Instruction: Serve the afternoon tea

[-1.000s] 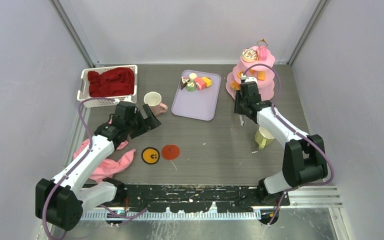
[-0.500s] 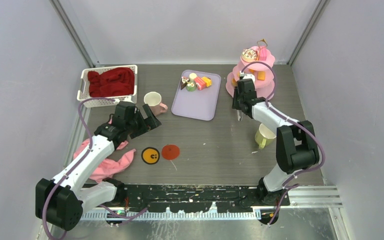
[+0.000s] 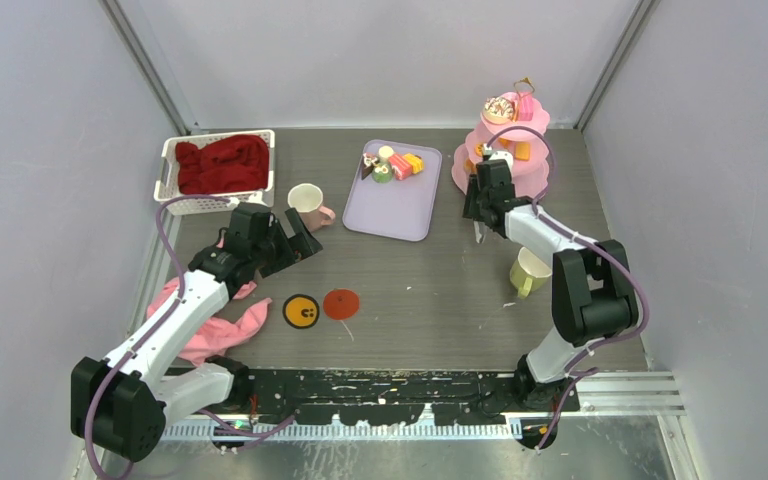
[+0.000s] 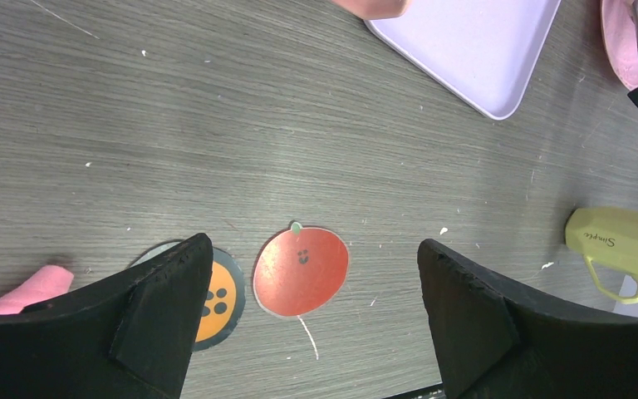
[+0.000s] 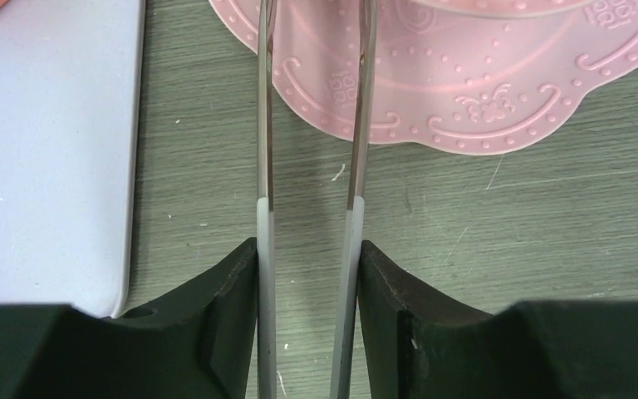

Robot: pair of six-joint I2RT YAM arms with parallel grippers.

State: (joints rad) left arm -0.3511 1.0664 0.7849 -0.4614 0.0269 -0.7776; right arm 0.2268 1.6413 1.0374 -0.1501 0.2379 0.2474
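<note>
Several toy cakes [image 3: 392,164] lie at the far end of a lavender tray [image 3: 390,212]. More of them sit on a pink tiered stand [image 3: 505,150]. My right gripper [image 3: 482,200] is shut on long metal tweezers [image 5: 264,125]. The tweezers' two arms stand apart with nothing between them, reaching over the stand's bottom plate [image 5: 465,91]. A cream mug with a pink handle [image 3: 307,203] stands left of the tray, and a yellow-green mug [image 3: 528,272] lies near the right arm. My left gripper [image 3: 295,240] hangs open above the red coaster [image 4: 301,270].
An orange coaster [image 3: 301,311] lies beside the red coaster [image 3: 340,303]. A white basket [image 3: 168,170] with a red cloth stands at the back left. A pink cloth [image 3: 215,330] lies under the left arm. The tray's edge [image 5: 50,150] is left of the tweezers.
My right arm has moved back toward the pink stand with the tweezers, and the tweezers' arms have spread a little. The left arm has not moved.
</note>
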